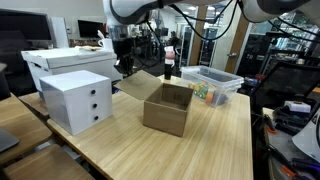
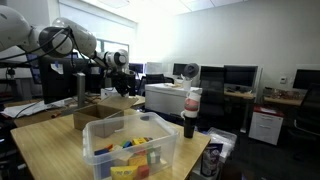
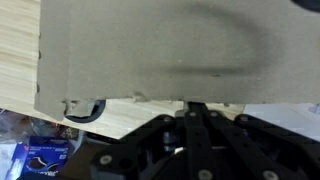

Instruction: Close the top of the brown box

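The brown box (image 1: 168, 110) stands open on the wooden table (image 1: 200, 150), also seen in an exterior view behind the bin (image 2: 95, 117). One flap of the top (image 1: 140, 86) sticks up and out toward the arm. My gripper (image 1: 125, 68) hangs just above that flap's outer end. In the wrist view the flap's brown face (image 3: 150, 50) fills the upper picture, and my gripper (image 3: 197, 105) is shut, its fingertips (image 3: 190, 108) together at the flap's edge. Nothing is pinched between them.
A white drawer unit (image 1: 78, 100) stands beside the box, with a larger white box (image 1: 65, 60) behind it. A clear plastic bin (image 1: 212, 86) of coloured toys (image 2: 130, 150) lies on the box's other side. A dark bottle (image 2: 191, 112) stands near the bin.
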Controlling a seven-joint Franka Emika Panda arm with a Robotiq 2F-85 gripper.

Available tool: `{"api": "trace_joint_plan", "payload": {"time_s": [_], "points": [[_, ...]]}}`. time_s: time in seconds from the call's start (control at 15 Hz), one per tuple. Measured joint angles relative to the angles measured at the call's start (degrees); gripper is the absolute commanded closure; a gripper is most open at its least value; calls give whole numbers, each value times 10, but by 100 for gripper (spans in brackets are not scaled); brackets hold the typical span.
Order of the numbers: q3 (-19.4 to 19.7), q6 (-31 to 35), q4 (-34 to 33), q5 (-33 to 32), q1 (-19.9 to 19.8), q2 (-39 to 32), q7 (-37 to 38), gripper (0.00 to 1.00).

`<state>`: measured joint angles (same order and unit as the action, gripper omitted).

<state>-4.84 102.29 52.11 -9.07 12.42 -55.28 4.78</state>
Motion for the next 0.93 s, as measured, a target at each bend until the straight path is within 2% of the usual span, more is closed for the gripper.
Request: {"api": "trace_joint_plan", "payload": {"time_s": [0.4, 0.93], "points": [[0, -39, -29, 0, 7, 14, 14, 96], [1, -24, -26, 0, 6, 26, 44, 97]]}}
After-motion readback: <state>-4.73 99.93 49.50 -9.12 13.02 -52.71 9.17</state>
